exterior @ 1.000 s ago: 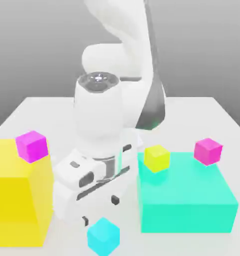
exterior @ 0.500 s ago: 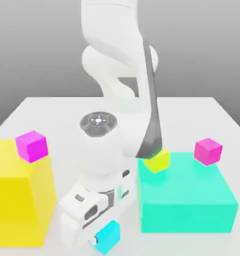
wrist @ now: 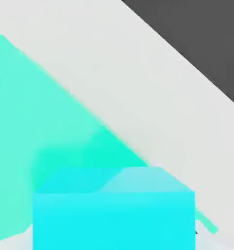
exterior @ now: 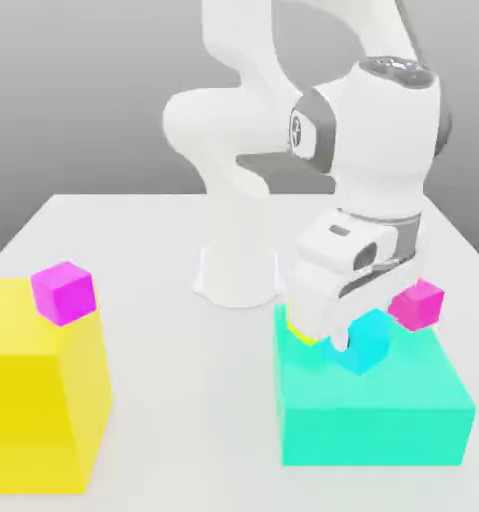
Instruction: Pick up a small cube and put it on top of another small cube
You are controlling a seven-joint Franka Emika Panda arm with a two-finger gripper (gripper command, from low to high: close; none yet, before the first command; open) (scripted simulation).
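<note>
Small light-cyan plain cube [exterior: 364,346] is grasped by the gripper [exterior: 343,342], lifted over the large teal block [exterior: 373,405] at lower right; stacking remains.

Exterior view: raised camera, facing the arm's base [exterior: 238,270] across the table [exterior: 183,350], looking slightly down, middle distance; teal block [exterior: 373,410] in front of the base. Hand view: camera on the hand, looking down, very near the cyan cube [wrist: 114,215] above the teal block [wrist: 35,122]. Shared: cyan cube [exterior: 366,345], teal block, table [wrist: 153,83].
</note>
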